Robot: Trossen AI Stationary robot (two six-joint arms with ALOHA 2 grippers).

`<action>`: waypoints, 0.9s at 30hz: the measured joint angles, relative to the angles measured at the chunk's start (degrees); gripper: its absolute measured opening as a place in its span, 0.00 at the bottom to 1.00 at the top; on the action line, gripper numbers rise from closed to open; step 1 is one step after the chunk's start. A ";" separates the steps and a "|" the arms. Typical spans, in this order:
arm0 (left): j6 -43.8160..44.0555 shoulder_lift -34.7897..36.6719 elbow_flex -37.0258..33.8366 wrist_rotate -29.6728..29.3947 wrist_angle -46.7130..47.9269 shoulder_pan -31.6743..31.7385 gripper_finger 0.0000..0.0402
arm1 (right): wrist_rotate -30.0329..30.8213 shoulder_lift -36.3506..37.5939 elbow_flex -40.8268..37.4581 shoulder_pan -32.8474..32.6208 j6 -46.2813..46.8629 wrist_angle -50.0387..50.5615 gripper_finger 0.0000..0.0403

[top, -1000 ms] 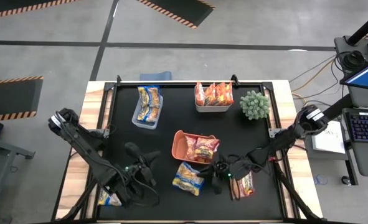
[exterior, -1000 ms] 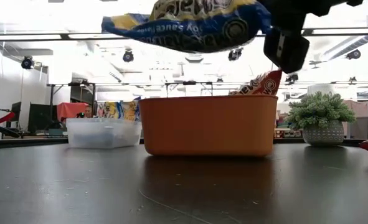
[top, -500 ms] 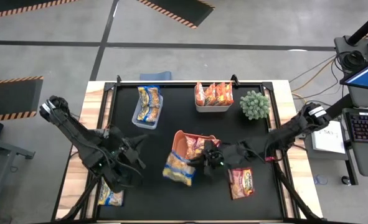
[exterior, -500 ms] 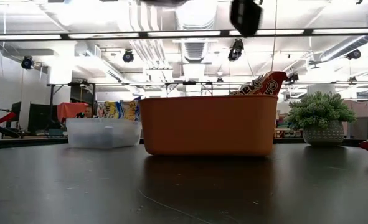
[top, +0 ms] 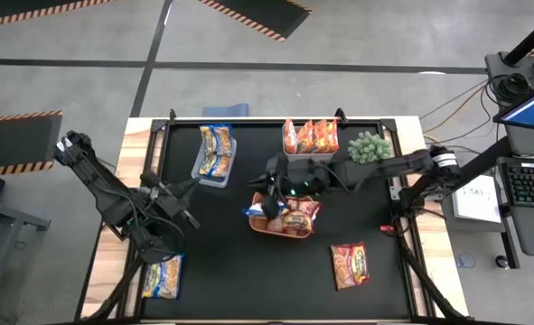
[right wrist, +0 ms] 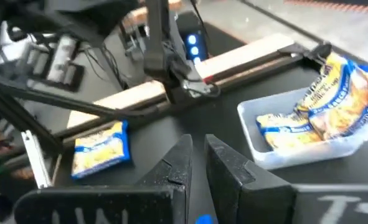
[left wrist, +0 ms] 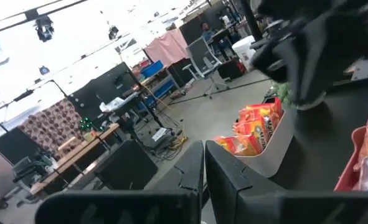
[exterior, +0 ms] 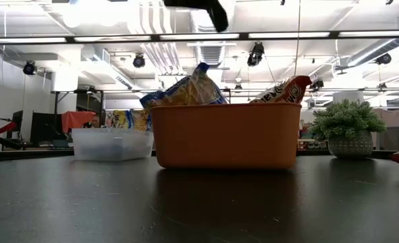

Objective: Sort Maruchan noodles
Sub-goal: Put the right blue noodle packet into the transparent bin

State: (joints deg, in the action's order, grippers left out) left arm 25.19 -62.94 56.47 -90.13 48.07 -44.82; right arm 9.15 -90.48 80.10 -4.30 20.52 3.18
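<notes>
Sorting in progress, seen from above and from worktop height. The clear plastic bin at the back left holds blue-and-yellow ramen packets; the white rectangular bin at the back centre holds orange packets standing on edge. The orange plastic bin in the middle holds a red packet and, at its left end, a blue-and-yellow packet leaning on the rim — apparently in the wrong bin, or only in passing.

Two packets lie loose: a red packet on the black worktop at the front right, and a blue-and-yellow packet on the black worktop at the front left. Judged from this, most packets are sorted; these two, and perhaps the blue one in the orange bin, remain.

The right claw hangs over the orange bin's left end — its fingers nearly together, holding nothing. The left claw waits beside the clear bin, fingers almost closed and empty. A small green potted plant stands at the back right.
</notes>
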 joint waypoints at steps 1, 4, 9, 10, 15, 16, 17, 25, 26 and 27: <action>-0.81 0.00 0.00 0.02 0.03 0.00 0.00 | -1.40 -0.69 0.93 0.93 -0.07 0.55 0.08; -3.30 -0.12 -0.02 0.10 0.15 0.02 0.00 | -3.67 -1.47 3.35 3.04 -0.76 4.06 0.08; -4.63 -0.90 -0.16 6.94 4.65 0.09 0.00 | -6.13 -1.75 5.95 4.09 -10.70 12.34 0.08; -4.57 -0.92 -0.38 8.45 5.22 0.09 0.00 | -6.17 -1.63 6.01 4.09 -13.53 13.60 0.08; -5.86 -0.67 -3.75 11.71 5.72 0.18 0.00 | -6.08 -0.96 5.89 4.08 -19.68 19.79 0.08; -6.15 -0.52 -4.34 11.78 5.75 0.19 0.00 | -6.02 -0.96 5.60 4.09 -19.85 20.58 0.08; -6.40 -0.45 -4.62 12.16 5.74 0.20 0.00 | -5.98 -0.96 5.06 4.10 -20.51 21.01 0.08; -11.13 -0.33 -3.65 19.81 -1.68 1.11 0.00 | -6.22 2.22 -2.27 4.20 -27.83 17.49 0.08; -13.02 -0.33 -3.63 22.28 -4.20 1.46 0.00 | -6.53 3.07 -3.81 4.20 -28.74 15.92 0.08; -15.17 -0.36 -3.64 25.14 -6.87 1.95 0.00 | -6.66 3.92 -5.54 4.18 -29.57 14.11 0.08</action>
State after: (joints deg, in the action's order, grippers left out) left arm 10.02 -63.29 52.83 -64.99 41.20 -42.87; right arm 2.49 -86.56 74.56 -0.11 -9.05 17.28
